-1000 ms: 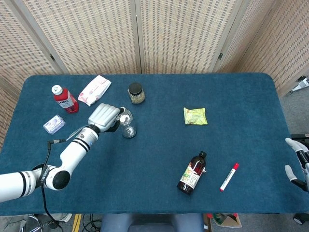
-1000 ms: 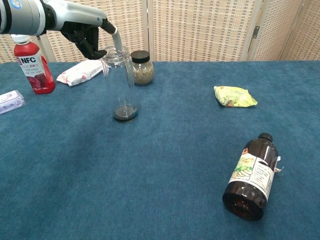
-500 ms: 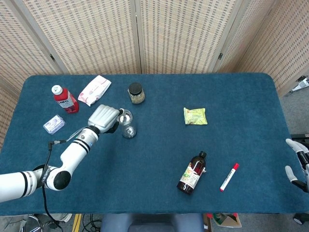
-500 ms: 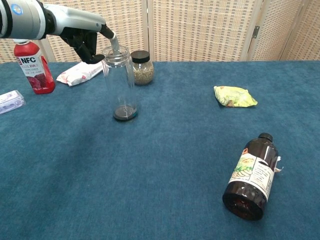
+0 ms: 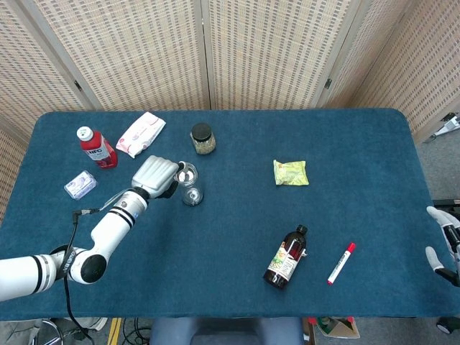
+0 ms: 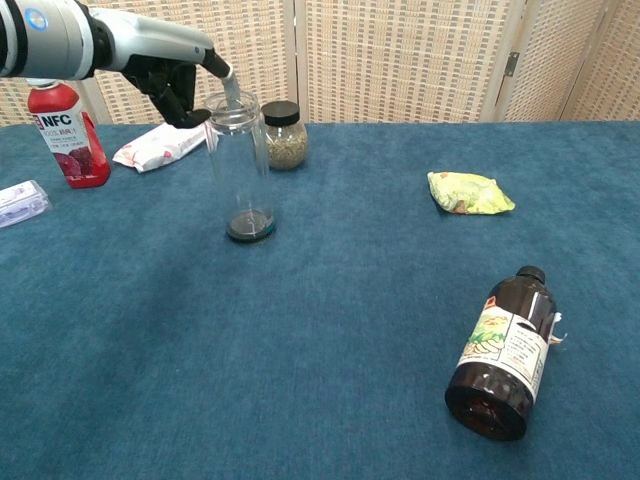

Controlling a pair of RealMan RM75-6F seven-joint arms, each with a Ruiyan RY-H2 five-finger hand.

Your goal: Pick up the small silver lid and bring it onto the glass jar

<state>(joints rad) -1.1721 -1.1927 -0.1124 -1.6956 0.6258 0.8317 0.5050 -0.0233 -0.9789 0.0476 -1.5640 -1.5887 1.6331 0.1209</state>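
Your left hand [image 6: 175,75], upper left, pinches the lid [image 6: 230,88] at the jar [image 6: 240,165] rim; right hand [image 5: 444,248] spread, lower right.

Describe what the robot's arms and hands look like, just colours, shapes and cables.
The left arm is glossy white tube segments with black joint bands and a thin black cable looping beside it. The left hand has a silver-grey back and dark fingers. The right hand shows only pale fingers with dark joints.

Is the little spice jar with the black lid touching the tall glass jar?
Apart. The head view shows blue cloth between the spice jar and the glass jar.
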